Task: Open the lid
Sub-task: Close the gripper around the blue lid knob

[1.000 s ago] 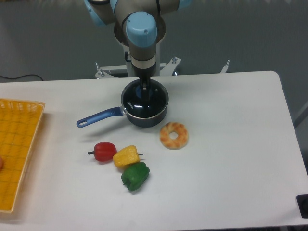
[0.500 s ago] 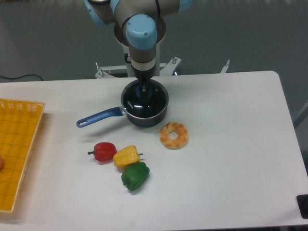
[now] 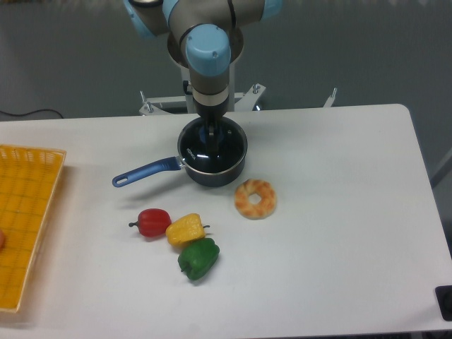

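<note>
Grasping looked to be the step in hand: the gripper was down at the knob of the lid, which sat on the saucepan, its jaws' spread impossible to tell, and the next move called for closing the jaws on the knob.

Glossy clear glass lid with thin metal rim on a dark glossy saucepan; matt white table; woven-look yellow plastic basket; smooth, shiny peppers.
</note>
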`<state>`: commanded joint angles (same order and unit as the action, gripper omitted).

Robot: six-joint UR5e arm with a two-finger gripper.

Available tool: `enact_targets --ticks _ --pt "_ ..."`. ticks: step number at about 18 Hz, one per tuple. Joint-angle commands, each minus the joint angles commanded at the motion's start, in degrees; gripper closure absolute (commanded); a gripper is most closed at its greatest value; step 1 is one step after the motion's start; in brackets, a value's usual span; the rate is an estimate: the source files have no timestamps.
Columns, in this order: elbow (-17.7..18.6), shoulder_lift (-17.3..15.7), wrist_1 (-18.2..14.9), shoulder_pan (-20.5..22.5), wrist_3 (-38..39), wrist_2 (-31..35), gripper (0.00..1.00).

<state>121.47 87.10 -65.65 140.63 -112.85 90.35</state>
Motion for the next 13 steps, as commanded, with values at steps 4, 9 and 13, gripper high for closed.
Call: enact_targets --ticks 4,9,13 --pt "-0.18 0.62 0.26 -0.62 0.35 0.00 0.00" --pt "-0.26 0.70 0.35 -1.23 0.53 -0.09 0.00" --pt "-0.35 1.23 0.35 -1.23 0.35 0.00 0.01"
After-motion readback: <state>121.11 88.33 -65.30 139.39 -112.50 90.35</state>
